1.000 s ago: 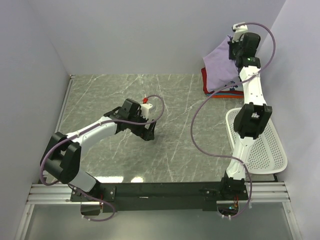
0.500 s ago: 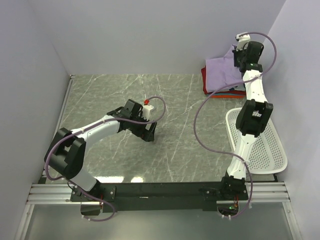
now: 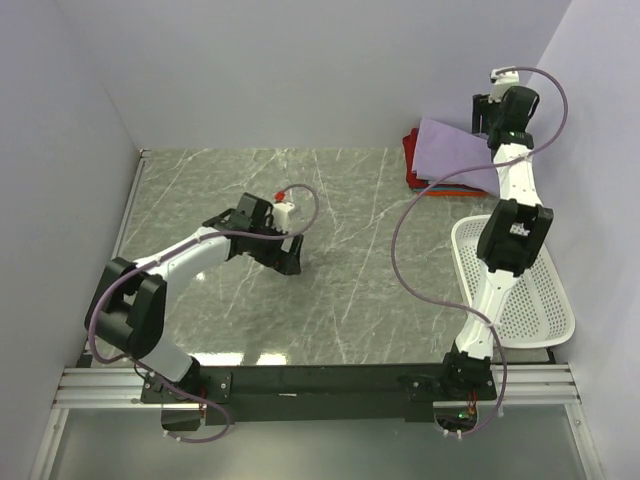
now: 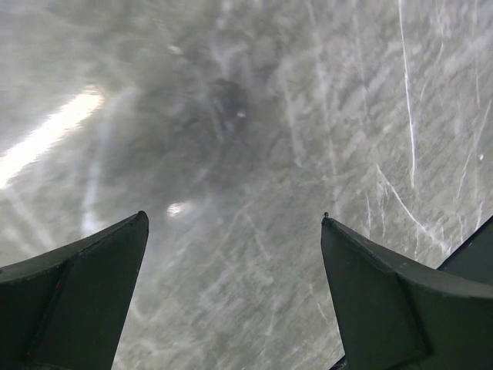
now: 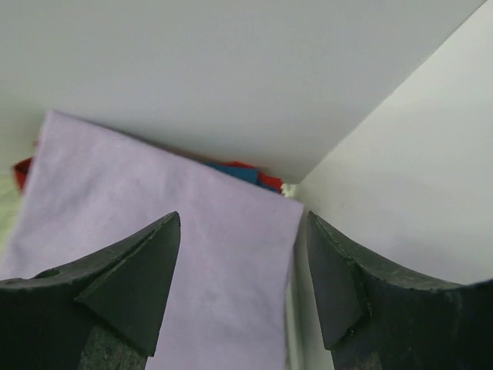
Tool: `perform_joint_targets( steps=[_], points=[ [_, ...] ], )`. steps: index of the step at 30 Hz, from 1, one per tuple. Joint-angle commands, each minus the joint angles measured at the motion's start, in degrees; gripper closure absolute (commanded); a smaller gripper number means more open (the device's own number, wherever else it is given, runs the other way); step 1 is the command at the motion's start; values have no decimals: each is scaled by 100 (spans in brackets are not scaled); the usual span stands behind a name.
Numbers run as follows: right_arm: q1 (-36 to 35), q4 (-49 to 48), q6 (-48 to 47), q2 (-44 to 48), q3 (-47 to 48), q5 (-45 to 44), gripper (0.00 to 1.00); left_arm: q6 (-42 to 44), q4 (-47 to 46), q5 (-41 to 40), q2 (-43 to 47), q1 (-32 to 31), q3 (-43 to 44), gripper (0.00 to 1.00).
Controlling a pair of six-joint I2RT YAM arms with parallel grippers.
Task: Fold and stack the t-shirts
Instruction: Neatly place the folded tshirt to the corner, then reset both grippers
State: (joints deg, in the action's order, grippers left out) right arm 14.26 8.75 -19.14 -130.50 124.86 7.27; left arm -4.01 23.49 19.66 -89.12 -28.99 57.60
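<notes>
A folded lavender t-shirt (image 3: 455,150) lies flat on top of the stack in the back right corner. Under it show the edges of a red t-shirt (image 3: 411,146) and of orange and blue ones (image 3: 440,187). My right gripper (image 3: 487,112) hovers just above the stack's far right end, open, with nothing between its fingers. In the right wrist view the lavender t-shirt (image 5: 154,208) fills the space below the right gripper (image 5: 243,220), with blue (image 5: 235,171) and red (image 5: 267,182) cloth peeking out beyond it. My left gripper (image 3: 292,262) stands open and empty low over the bare table (image 4: 254,139).
A white perforated basket (image 3: 535,300) sits at the right edge, beside the right arm. The back wall and right wall meet right behind the stack. The marbled grey table (image 3: 380,290) stretches between the two arms.
My right gripper has opened and let go of the lavender t-shirt, which dropped from a raised drape to lie flat on the stack. The left gripper drifted slightly left.
</notes>
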Motion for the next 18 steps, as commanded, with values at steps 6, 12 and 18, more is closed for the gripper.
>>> perform_joint_targets(
  steps=[6, 12, 18],
  points=[
    [-266, 793, 955, 1763, -480, 836, 26, -91, 25, 811, 870, 806, 225, 1],
    [-424, 1944, 1500, 2564, -489, 1714, 19, -231, 129, 1207, 1309, 1596, 435, 1],
    [-749, 3360, 1624, 3302, -953, 2200, 13, -48, 542, 1610, 1257, 2747, 1024, 0]
  ],
)
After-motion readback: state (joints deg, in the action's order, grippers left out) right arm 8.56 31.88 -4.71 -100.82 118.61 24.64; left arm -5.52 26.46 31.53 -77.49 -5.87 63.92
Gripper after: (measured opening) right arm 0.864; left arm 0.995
